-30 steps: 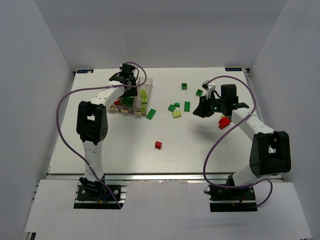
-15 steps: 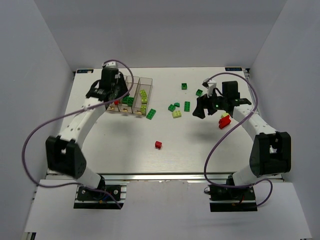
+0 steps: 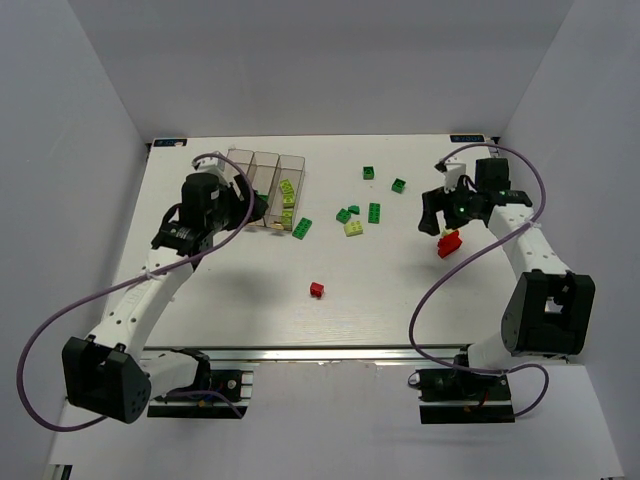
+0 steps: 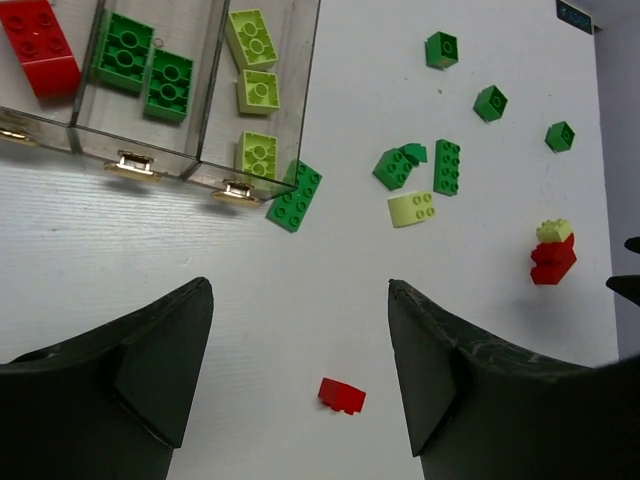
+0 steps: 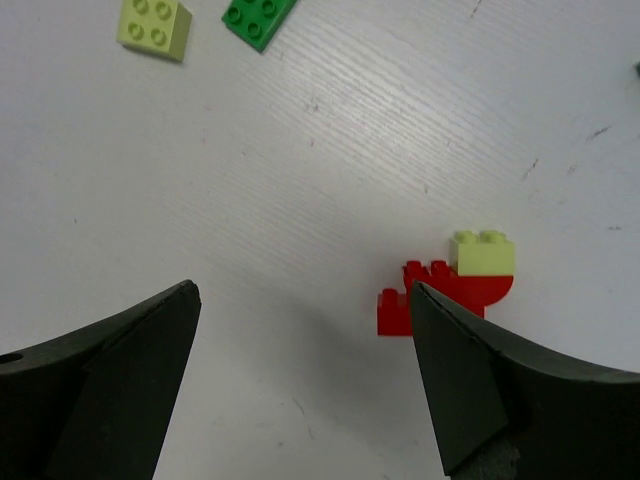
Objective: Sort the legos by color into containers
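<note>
A: Eyeing the red stack [image 5: 440,295] for the right end effector [image 5: 302,290]. Sitting on the table [image 3: 400,300] toward its right side, pale brick [image 5: 484,252] stuck on top. Jaws wide apart, holding nothing.

B: Not centred though. Hard by one finger in the wrist view, not between the two. Shift over first, then drop straight down.

A: Agreed. Grip low on the red part, probably. Avoid pinching the pale cap alone, likely to pop off. Mixed colours too, so needs splitting before binning.

B: Left end effector [image 4: 300,295]?

A: Also spread open and empty, hanging near the containers [image 3: 266,157]. Red in the left bin, dark green in the middle, pale in the right.

B: Closest loose one there: small red brick [image 4: 342,395], alone on bare table. Looks an easy pick, room all round.

A: Watch the green brick [image 4: 295,196], apparently touching the containers' near corner. No finger room on the bin side, so come in from the open side.

B: Edges?

A: Stack nearer the table's right edge than the rest, side wall [image 3: 590,150] beyond. Plenty of bare table toward the middle, so carry that way. Green cluster [image 3: 374,211] between stack and bins. Pass above, not through.
</note>
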